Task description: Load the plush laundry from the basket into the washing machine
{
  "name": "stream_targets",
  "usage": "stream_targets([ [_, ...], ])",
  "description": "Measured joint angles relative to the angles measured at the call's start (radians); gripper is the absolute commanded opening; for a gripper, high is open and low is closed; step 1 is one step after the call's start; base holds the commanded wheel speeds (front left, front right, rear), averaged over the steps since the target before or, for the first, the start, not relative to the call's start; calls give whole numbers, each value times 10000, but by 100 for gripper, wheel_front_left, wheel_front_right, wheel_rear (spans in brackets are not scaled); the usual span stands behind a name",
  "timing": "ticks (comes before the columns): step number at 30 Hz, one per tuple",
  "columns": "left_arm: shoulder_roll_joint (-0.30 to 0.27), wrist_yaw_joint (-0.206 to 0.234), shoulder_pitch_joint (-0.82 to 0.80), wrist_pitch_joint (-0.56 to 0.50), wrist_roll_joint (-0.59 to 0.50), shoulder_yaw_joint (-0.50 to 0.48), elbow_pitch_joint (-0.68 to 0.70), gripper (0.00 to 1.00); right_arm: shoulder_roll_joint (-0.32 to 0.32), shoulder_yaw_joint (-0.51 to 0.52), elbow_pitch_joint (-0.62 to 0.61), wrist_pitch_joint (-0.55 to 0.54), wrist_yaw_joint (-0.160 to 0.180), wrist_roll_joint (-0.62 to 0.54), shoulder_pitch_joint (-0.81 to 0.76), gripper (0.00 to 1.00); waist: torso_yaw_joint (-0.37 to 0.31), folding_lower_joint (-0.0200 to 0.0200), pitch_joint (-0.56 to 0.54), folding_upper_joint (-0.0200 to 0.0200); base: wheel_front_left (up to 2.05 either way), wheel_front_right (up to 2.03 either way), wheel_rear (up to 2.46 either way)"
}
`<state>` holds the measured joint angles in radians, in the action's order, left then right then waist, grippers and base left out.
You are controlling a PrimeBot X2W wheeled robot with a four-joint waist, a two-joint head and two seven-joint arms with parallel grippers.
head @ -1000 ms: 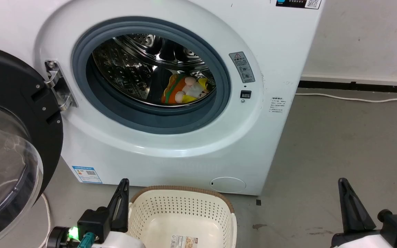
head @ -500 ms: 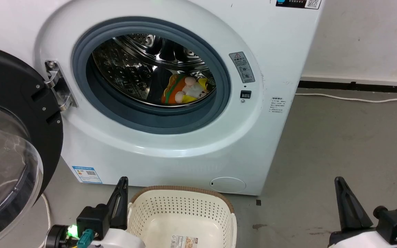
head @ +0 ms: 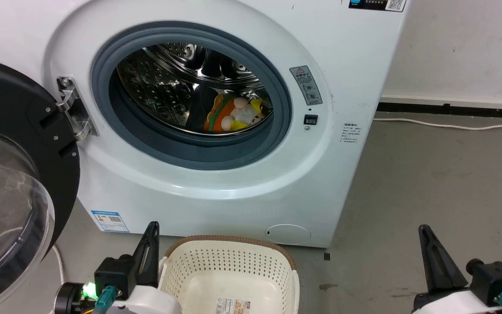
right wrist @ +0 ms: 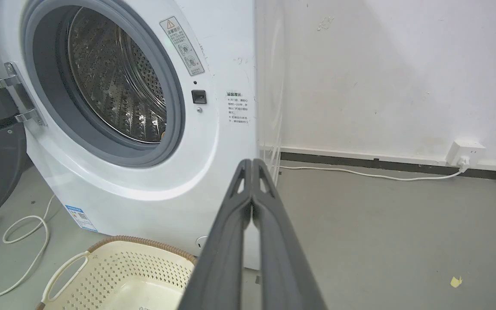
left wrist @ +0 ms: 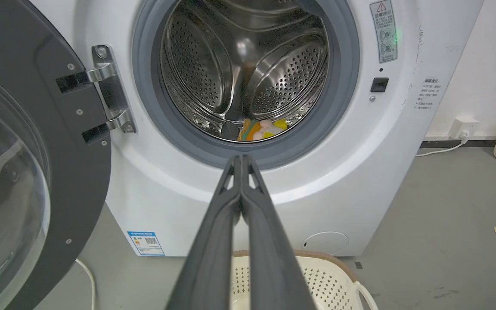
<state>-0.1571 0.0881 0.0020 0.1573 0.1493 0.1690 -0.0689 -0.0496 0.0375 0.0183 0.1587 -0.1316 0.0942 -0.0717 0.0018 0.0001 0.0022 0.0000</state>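
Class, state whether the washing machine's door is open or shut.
Open: the door stands aside at the left, and the drum is exposed.

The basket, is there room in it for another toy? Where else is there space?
Yes: the basket holds only a sticker on its bottom. The grey floor between the washing machine and the right gripper is open too. Crowded: the drum holds the plush doll at its bottom, and the open door and left gripper hem the basket's left side.

Lighting: bright, even, indoor, with soft shadows. Glare: bright highlights on the washing machine point(head: 216, 183) drum point(left wrist: 205, 64); pale reflections on the door glass point(head: 2, 209). Focus: sharp. Distortion: wide-angle bowing at wrist-view edges. Green lamp point(head: 89, 290) glowing, head view lower left.
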Motion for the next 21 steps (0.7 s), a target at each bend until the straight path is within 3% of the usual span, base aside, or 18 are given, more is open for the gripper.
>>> stream_targets([
  [21, 332, -234, 0, -514, -477, -537, 196, 0, 0, -117, -38, -514, 0, -282, 203, 0, -6, 0, -7, 0, 0, 0, 0],
])
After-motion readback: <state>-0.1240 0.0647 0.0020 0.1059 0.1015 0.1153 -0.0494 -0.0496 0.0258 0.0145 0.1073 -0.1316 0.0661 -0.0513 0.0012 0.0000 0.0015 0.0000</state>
